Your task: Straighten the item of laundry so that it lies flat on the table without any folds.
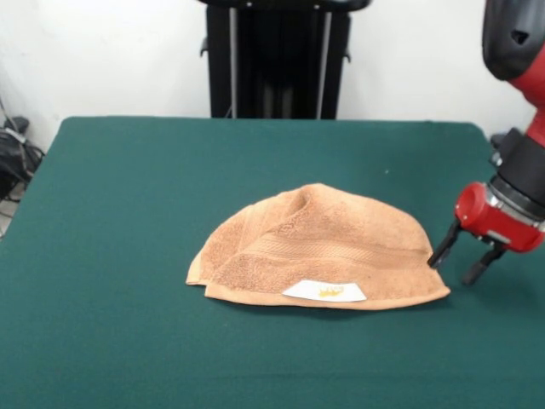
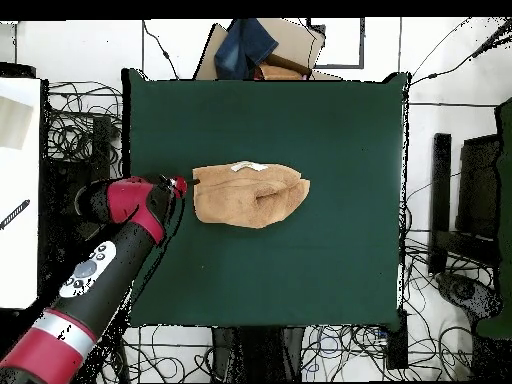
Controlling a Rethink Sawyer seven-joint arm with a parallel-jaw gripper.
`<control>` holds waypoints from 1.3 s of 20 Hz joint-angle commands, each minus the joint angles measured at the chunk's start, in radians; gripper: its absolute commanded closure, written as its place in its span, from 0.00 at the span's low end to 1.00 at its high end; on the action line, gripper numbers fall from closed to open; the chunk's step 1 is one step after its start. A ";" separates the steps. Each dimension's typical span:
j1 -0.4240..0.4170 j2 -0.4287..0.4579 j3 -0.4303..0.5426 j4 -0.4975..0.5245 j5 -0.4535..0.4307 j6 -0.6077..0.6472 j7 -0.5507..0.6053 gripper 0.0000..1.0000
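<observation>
Hovering low over the table point(image 1: 128, 213) at the right side of the front view, the gripper point(image 1: 460, 260) is sitting just beside the towel's right corner, its two dark fingers point(image 1: 443, 249) spread apart with nothing between them. One fingertip is reaching almost to the cloth's edge, though whether it is actually touching cannot be told. Behind it, the red wrist is angling up and to the right toward the red and black arm point(image 1: 515, 43).

Lying near the middle of the green top, the towel point(image 1: 319, 243) is forming a rounded, dome-like shape (not a rectangle), with its upper part folded over and a crease running from the peak down toward the left. A woven band is crossing the cloth, and the white label point(image 1: 324, 291) with a yellow mark is resting on the near edge.

From overhead, the gripper point(image 2: 180, 186) is sitting at the towel's point(image 2: 250, 197) left end.
</observation>
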 commanded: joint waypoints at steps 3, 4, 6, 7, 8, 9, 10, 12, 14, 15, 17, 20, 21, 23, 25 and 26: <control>-0.041 0.077 0.183 0.056 -0.003 -0.159 0.250 0.00; -0.045 0.081 0.188 0.054 -0.004 -0.168 0.245 0.00; -0.050 0.096 0.195 0.043 -0.002 -0.184 0.244 0.00; -0.051 0.106 0.195 0.036 0.002 -0.192 0.248 0.00; -0.049 0.114 0.193 0.029 0.006 -0.198 0.253 0.00; -0.048 0.121 0.191 0.024 0.009 -0.200 0.257 0.00; -0.047 0.127 0.189 0.020 0.012 -0.201 0.259 0.00; -0.044 0.135 0.184 0.014 0.014 -0.201 0.264 0.00; -0.039 0.144 0.177 0.009 0.016 -0.198 0.269 0.00; -0.036 0.147 0.176 0.009 0.016 -0.197 0.270 0.00; -0.033 0.148 0.178 0.013 0.013 -0.202 0.268 0.00; -0.028 0.146 0.177 0.026 0.010 -0.214 0.269 0.00; -0.028 0.146 0.177 0.028 0.007 -0.217 0.266 0.00; -0.033 0.144 0.186 0.036 0.000 -0.231 0.255 0.00; -0.036 0.143 0.193 0.046 -0.008 -0.250 0.247 0.00; -0.038 0.142 0.196 0.053 -0.012 -0.261 0.243 0.00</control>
